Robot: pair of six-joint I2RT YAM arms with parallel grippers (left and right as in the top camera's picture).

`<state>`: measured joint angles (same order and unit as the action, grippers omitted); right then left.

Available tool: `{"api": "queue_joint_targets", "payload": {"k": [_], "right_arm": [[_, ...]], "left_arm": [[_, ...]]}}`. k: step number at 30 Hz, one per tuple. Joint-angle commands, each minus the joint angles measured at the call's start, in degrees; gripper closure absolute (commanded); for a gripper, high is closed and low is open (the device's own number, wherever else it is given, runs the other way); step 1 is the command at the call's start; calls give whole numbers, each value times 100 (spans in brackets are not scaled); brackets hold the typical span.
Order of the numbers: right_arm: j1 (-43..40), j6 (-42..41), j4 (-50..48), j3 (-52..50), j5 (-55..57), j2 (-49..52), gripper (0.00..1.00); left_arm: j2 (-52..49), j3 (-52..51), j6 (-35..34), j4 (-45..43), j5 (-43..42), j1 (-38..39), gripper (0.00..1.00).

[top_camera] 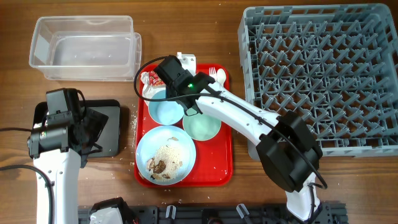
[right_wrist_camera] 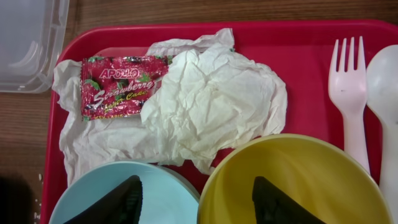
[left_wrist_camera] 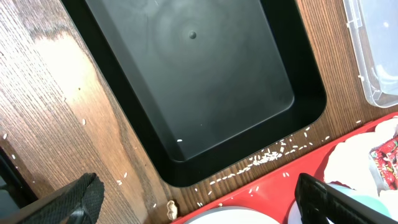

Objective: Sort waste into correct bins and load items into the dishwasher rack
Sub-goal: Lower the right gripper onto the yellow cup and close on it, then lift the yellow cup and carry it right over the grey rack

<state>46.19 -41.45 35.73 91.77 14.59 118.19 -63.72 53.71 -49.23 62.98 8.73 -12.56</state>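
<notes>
A crumpled white napkin (right_wrist_camera: 211, 106) and a red-and-white wrapper (right_wrist_camera: 121, 87) lie at the back of the red serving tray (top_camera: 214, 171). My right gripper (right_wrist_camera: 196, 205) is open and empty above them, one finger over the small light blue bowl (right_wrist_camera: 155, 199) and one over the mint green bowl. A white fork (right_wrist_camera: 348, 93) and spoon (right_wrist_camera: 385, 81) lie to the right. The large blue plate (top_camera: 165, 155) holds rice crumbs and brown bits. The mint green bowl (top_camera: 202, 123) sits beside it. My left gripper (left_wrist_camera: 199, 208) is open and empty over the black tray (left_wrist_camera: 186, 74).
The grey dishwasher rack (top_camera: 323, 74) fills the right side. The clear tub (top_camera: 84, 46) stands at the back left. Rice grains (left_wrist_camera: 267, 157) are scattered on the wood between the black tray and the red tray. My right arm stretches across the red tray.
</notes>
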Motion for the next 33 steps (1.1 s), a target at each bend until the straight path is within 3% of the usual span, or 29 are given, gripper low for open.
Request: {"api": "queue_joint_targets", "payload": {"k": [1, 9, 13, 23, 26, 33], "right_arm": [[-2, -116, 4, 42, 219, 87, 46], [-2, -208, 7, 42, 245, 151, 50], [-2, -221, 13, 42, 262, 151, 63], [-2, -378, 127, 42, 365, 254, 66], [-2, -380, 127, 42, 365, 260, 76], [-2, -380, 116, 42, 363, 260, 82]], "left_arm": [[61, -13, -76, -13, 96, -9, 0], [61, -13, -76, -15, 96, -9, 0], [61, -13, -74, -15, 96, -9, 0], [61, -13, -74, -15, 96, -9, 0], [61, -13, -74, -15, 96, -9, 0], [61, -13, -76, -13, 96, -9, 0]]}}
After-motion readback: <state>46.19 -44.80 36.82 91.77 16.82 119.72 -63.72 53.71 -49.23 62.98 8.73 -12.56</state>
